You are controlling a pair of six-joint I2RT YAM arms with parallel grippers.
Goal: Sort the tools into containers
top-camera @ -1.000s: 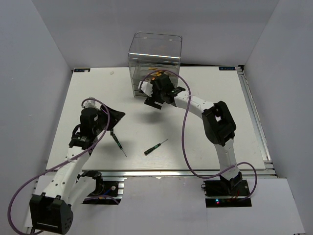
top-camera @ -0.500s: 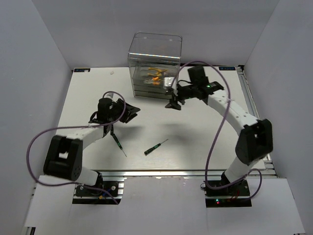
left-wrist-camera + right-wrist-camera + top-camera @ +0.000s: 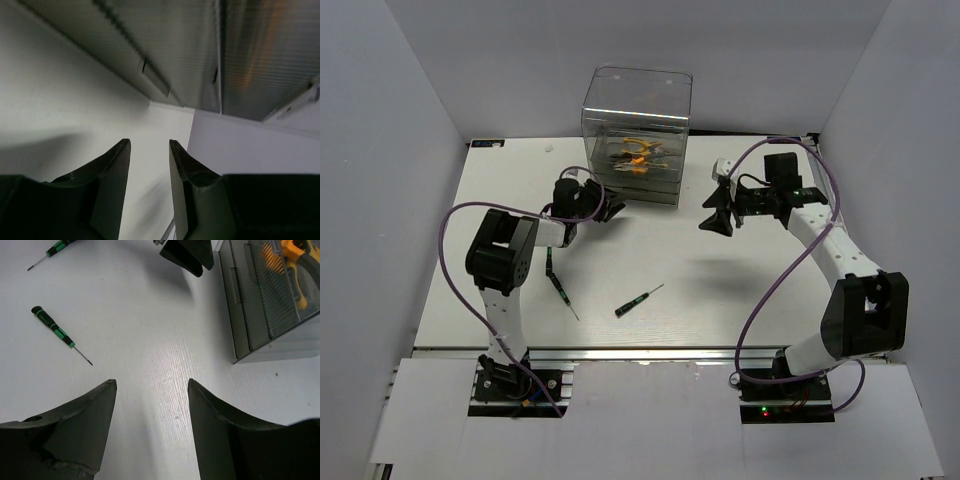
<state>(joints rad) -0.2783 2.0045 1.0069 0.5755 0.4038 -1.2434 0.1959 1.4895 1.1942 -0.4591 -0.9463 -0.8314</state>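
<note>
The clear smoky-grey drawer box stands at the back of the table, with orange-handled pliers showing inside it. Three black-green screwdrivers lie on the table, two at the left and one in the middle. My left gripper is open and empty, close to the box's lower left front; its wrist view shows the drawer fronts just ahead of the gripper. My right gripper is open and empty, to the right of the box. Its wrist view shows the gripper, the box, the pliers and two of the screwdrivers.
The white table has a metal rail along its right edge and grey walls around it. Purple cables loop from both arms over the table. The left gripper's fingers show at the top of the right wrist view.
The left arm has swung toward the back and right, so its gripper now sits at the box's front. The right gripper has drawn away from the box to the right.
</note>
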